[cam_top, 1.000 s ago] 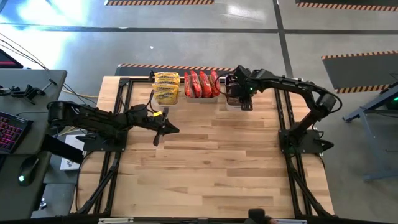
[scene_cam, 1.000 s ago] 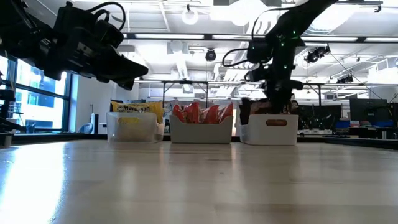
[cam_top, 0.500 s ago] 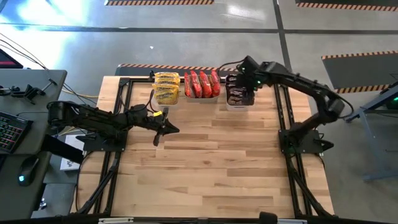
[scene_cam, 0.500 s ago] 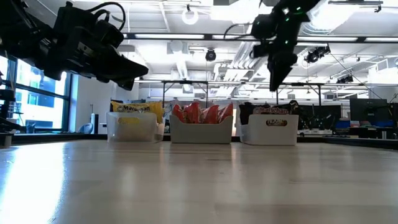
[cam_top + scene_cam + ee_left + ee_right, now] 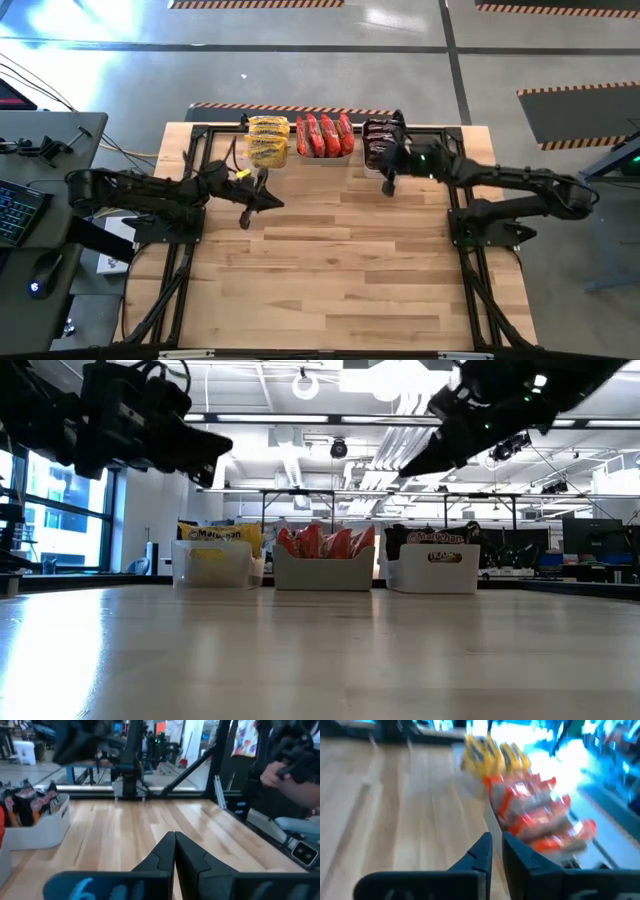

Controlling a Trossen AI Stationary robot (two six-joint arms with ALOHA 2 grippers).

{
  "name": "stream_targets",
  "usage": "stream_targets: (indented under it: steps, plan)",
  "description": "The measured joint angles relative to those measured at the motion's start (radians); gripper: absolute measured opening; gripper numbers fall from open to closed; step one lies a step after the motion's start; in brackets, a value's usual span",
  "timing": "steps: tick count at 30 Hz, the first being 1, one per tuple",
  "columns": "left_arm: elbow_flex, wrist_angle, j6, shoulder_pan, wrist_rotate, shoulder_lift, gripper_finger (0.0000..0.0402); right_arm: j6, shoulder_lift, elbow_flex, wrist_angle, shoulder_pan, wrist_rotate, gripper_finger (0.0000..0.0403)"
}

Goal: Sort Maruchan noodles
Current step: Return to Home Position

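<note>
The right gripper (image 5: 388,183) is no longer inside the white bin (image 5: 432,572): a second ago it hangs down among the packs there, half a second ago it is lifted straight above the bin, and now it sits just off the bin's near edge, over bare table (image 5: 340,270), with its arm folding low and back. In its wrist view its jaws are nearly together, only a thin slit between them, and they carry nothing. The dark noodle packs (image 5: 380,143) stand on edge in the white bin, so the last one appears to be delivered. The red packs (image 5: 325,135) fill the bin (image 5: 323,574) just beside the white bin, and the yellow packs (image 5: 268,140) fill the clear bin (image 5: 210,568) one place further along from it. No pack shows loose on the table in any view. The left gripper (image 5: 247,212) hovers well apart from the white bin, out past the clear bin and nearer the table's middle, slightly drawn back, its jaws pressed together and empty. As I read it, the sorting itself is finished and what remains is only for both arms to settle back into their rest pose
</note>
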Motion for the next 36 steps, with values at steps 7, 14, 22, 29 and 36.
stream_targets:
  steps: [7,14,22,29,36]
  plan:
    - [0.0,-0.063,-0.006,0.081,0.02,-0.058,0.0001,0.057,-0.061,-0.201,0.345,0.114,0.099,0.0002]
    - [0.0,-0.166,0.011,0.148,0.072,-0.111,0.0,0.09,-0.126,-0.328,0.444,0.173,0.11,0.0001]
    - [0.0,-0.176,0.044,0.169,0.074,-0.148,0.0,0.091,-0.31,-0.443,0.468,0.199,0.116,0.0]
    - [0.0,-0.175,0.076,0.169,0.02,-0.153,0.0,0.113,-0.486,-0.506,0.389,0.198,0.095,0.0]
    - [-0.023,-0.158,0.08,0.171,-0.016,-0.154,0.0,0.112,-0.639,-0.506,0.209,0.197,0.13,0.0]
